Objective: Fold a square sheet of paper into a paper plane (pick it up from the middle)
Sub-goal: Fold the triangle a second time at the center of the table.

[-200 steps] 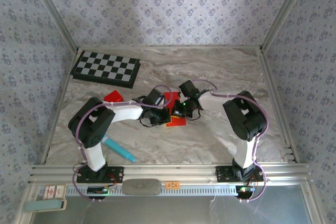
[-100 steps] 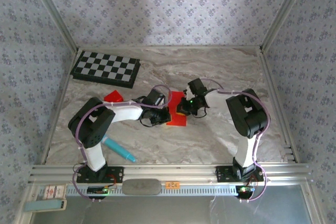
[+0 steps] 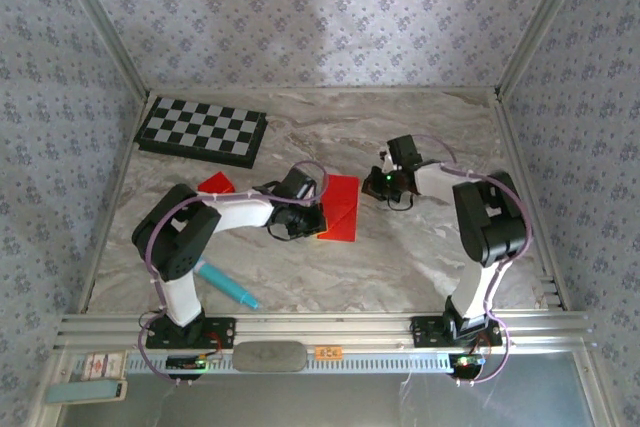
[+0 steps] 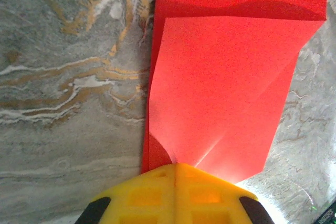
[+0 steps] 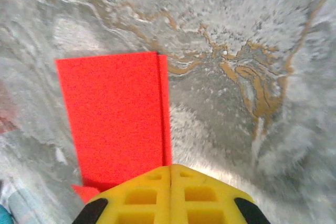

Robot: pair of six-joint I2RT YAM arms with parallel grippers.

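While the top view is taking in the whole bench point(image 3: 420, 247), with chequered board point(image 3: 200, 130), red scrap point(image 3: 215, 184) and teal pen point(image 3: 228, 284), my wrist views are giving the folds. The square sheet of paper point(image 4: 226, 93) is lying mid-bench, a flap doubled over it. My left gripper point(image 4: 176, 167) is closed, tip sitting on the sheet's near edge. My right gripper point(image 5: 170, 167) is closed on nothing, hanging just right of the sheet. Both arms are reaching inward, elbows bent.
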